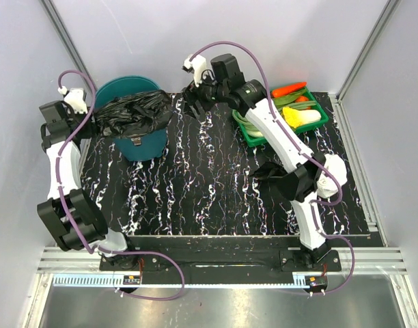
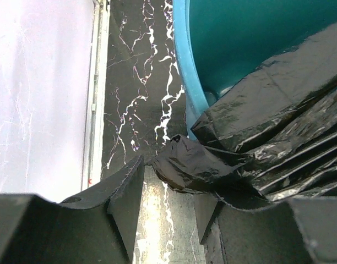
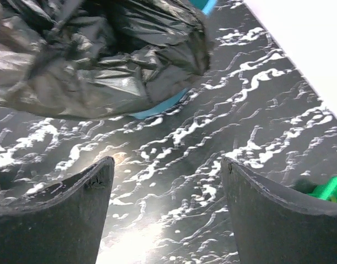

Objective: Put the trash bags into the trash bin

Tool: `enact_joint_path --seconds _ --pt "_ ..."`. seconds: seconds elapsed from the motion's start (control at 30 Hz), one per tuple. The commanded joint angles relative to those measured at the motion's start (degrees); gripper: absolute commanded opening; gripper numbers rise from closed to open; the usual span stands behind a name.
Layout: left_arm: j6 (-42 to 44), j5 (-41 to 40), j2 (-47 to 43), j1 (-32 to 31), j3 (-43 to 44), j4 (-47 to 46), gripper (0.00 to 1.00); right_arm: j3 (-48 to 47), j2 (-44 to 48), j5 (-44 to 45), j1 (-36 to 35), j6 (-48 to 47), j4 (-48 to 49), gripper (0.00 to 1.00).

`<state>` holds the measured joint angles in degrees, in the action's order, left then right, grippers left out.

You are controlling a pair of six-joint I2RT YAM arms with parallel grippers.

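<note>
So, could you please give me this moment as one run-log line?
glossy black plastic trash bags: bunched atop round teal plastic bin, spilling over rim | left tool: gripping bag edge beside bin | right tool: open, empty

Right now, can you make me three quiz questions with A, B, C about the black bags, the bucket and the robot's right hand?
1. Where are the trash bags?
A. Underneath the bin
B. Bunched in the mouth of the trash bin, spilling over its rim
C. Far away from the bin

2. What colour is the trash bin?
A. Red
B. Yellow
C. Teal

3. How is the right gripper?
A. Open, with nothing between its fingers
B. Shut on a bag
C. Shut tight on nothing

Answers:
1 B: the top view shows the black film heaped on the bin's opening.
2 C: its bare wall under the bags is blue-green.
3 A: the right wrist view shows the two fingers wide apart, with only the marbled tabletop between them.
</note>
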<state>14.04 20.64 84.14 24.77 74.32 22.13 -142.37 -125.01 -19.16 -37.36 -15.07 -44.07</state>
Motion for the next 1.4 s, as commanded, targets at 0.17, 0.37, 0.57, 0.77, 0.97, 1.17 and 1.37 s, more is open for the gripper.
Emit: enact_joint_path --seconds 0.17,0.37,0.57,0.77,0.97,1.17,1.37 --pt "-1.74 1.07 -3.45 0.01 -1.72 -5.52 0.42 -10.65 -3.74 -17.31 -0.43 29.36 -0.94 0.88" --pt "-3.41 5.54 -7.49 0.01 -5.94 -6.39 0.36 -9.51 -6.29 -20.92 -2.18 38.27 4.52 0.93" --pt "-2.09 15.1 -9.52 0.01 -10.34 -7.98 0.37 -9.69 -8.32 -22.68 -2.98 39.33 6.02 0.94" --pt "-2.27 18.65 -8.99 0.01 -11.66 -8.07 0.39 -9.42 -8.23 -19.52 -3.5 38.19 5.93 0.95" --pt "-0.69 17.15 -10.57 0.01 -12.27 -7.1 0.51 -15.4 -11.22 -11.26 -5.61 33.71 4.09 0.94" --pt "0.81 15.66 -13.74 -0.08 -10.96 -3.69 0.86 -14.44 -12.01 -6.78 -6.49 31.16 3.21 0.94" --pt "5.55 12.06 -14.79 -0.08 -6.57 2.29 0.99 -14.7 -12.89 -4.75 -6.58 32.64 3.64 0.93"
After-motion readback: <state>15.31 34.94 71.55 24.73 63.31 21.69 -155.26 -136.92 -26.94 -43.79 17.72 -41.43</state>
